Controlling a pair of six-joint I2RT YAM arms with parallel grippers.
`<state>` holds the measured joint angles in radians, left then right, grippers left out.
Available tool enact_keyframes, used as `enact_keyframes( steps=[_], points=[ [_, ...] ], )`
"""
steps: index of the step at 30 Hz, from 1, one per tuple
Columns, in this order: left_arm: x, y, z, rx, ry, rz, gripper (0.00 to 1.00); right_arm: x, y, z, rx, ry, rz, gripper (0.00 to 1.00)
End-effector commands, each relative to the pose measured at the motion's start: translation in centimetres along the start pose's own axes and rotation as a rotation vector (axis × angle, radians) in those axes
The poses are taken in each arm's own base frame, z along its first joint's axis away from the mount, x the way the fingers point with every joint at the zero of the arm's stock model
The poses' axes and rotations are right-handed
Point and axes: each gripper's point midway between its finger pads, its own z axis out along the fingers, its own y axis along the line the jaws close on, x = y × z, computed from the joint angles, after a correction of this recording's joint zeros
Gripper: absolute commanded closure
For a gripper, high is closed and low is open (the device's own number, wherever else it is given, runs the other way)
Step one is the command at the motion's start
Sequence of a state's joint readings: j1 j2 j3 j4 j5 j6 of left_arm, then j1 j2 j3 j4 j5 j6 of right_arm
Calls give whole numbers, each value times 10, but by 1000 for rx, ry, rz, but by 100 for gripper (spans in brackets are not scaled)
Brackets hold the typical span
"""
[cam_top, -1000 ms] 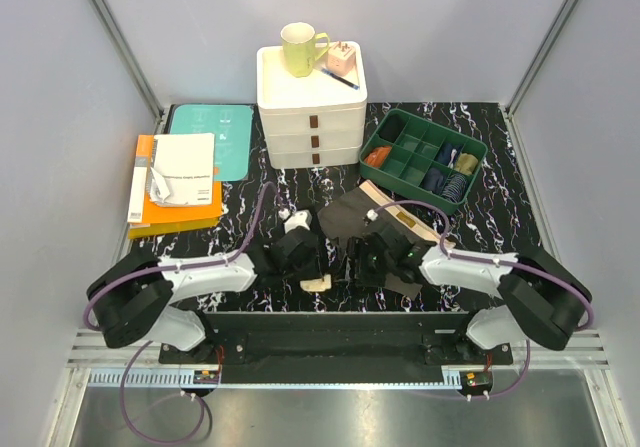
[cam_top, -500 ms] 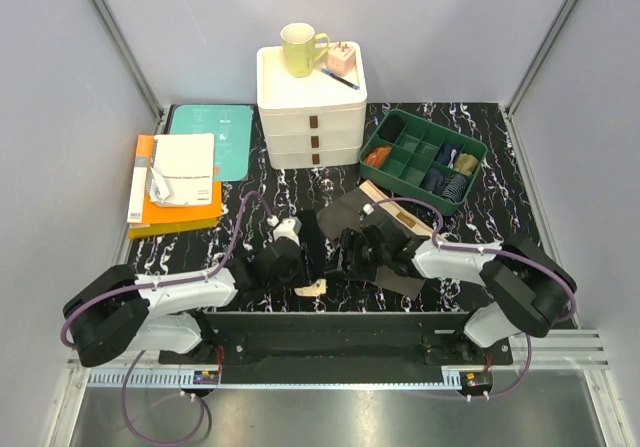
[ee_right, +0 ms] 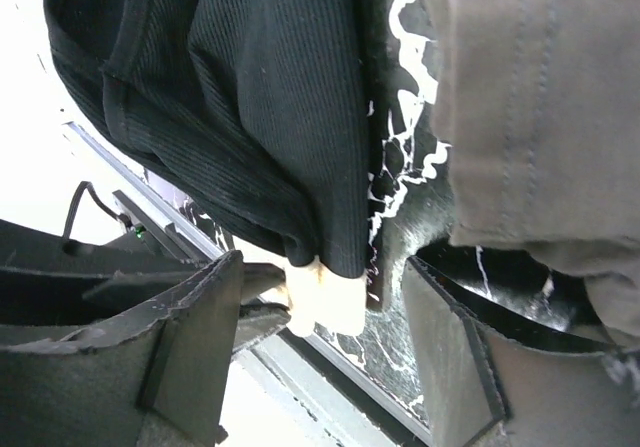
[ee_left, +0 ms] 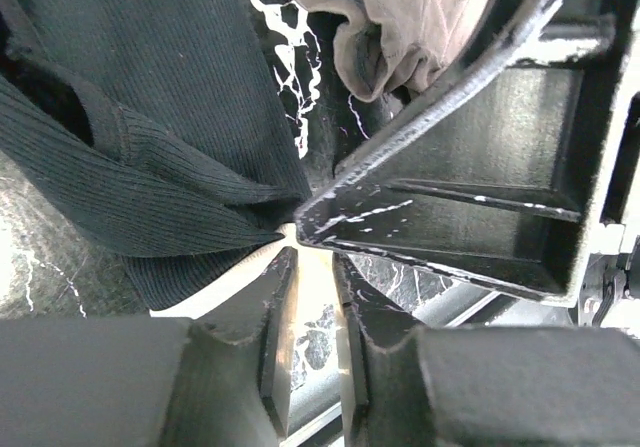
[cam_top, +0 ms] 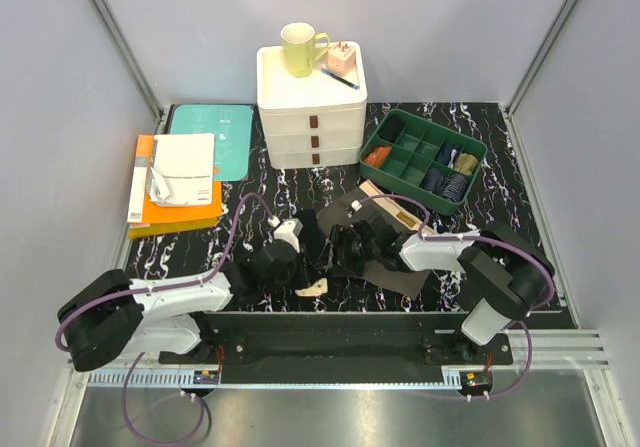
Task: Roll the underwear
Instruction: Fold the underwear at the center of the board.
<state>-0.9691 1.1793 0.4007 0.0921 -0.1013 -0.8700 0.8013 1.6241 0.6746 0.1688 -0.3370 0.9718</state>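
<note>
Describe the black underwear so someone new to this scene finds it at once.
On the black marbled table, look in front of the white three-drawer unit, at the middle of the near edge. There sits the black ribbed cloth boxer brief; unlike the dark olive-brown cloth brief to its right, it is black and ribbed.

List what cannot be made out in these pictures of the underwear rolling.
Right wrist view: black underwear cut off by the top edge, olive-brown underwear by the right edge.
Top view: both garments' outlines hidden under the arms; green tray contents too small.
Left wrist view: whether the left gripper actually pinches the beige waistband, unclear.
</note>
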Motion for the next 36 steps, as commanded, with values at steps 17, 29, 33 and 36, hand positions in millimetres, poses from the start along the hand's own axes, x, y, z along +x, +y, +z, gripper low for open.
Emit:
enact_keyframes(
  steps=[17, 29, 33, 36],
  points=[
    [-30, -29, -10, 77, -99, 54, 70, 12, -16, 23, 90, 56, -31, 85],
    [-45, 28, -61, -170, -215, -99, 42, 12, -22, 27, 114, 60, -20, 100],
    [-16, 60, -59, -236, -178, -203, 43, 12, -22, 27, 115, 60, -21, 100],
    [-6, 81, -64, -332, -172, -261, 43, 12, -22, 27, 115, 60, -21, 100]
  ],
)
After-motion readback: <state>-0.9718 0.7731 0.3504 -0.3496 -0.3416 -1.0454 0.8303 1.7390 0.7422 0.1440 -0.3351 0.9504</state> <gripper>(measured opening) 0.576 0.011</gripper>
